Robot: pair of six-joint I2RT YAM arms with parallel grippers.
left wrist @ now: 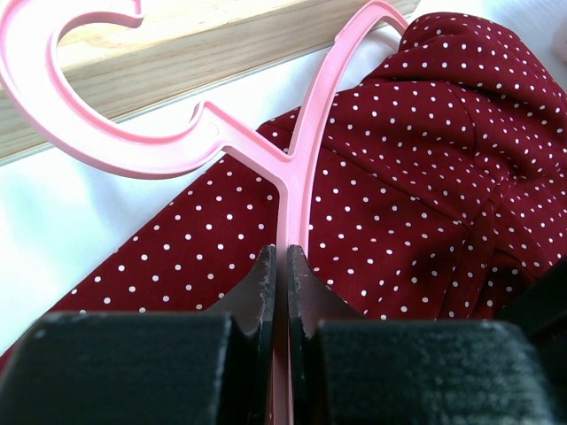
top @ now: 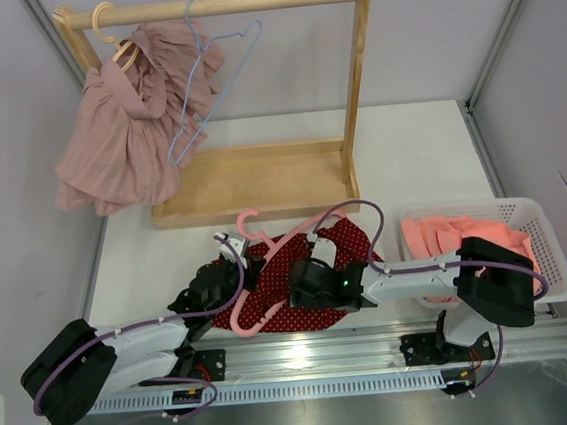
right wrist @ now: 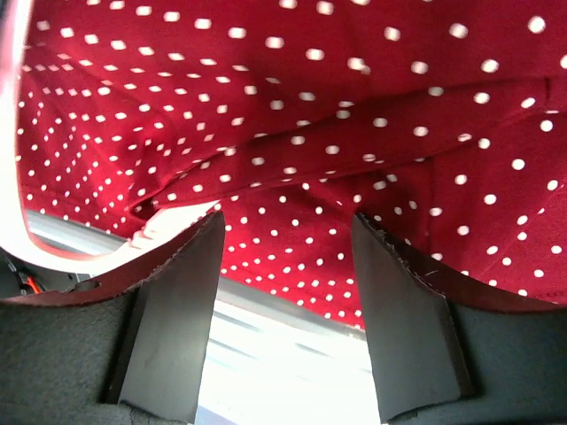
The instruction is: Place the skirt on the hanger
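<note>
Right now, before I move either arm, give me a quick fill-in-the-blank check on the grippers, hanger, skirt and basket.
1. The left gripper is ____ on the pink hanger.
2. The right gripper, at the red dotted skirt, is ____.
3. By the robot's own sides, the white basket sits to the skirt's ____.
4. The empty wire hanger on the wooden rack is ____ in colour.
Missing words: shut; open; right; blue.
</note>
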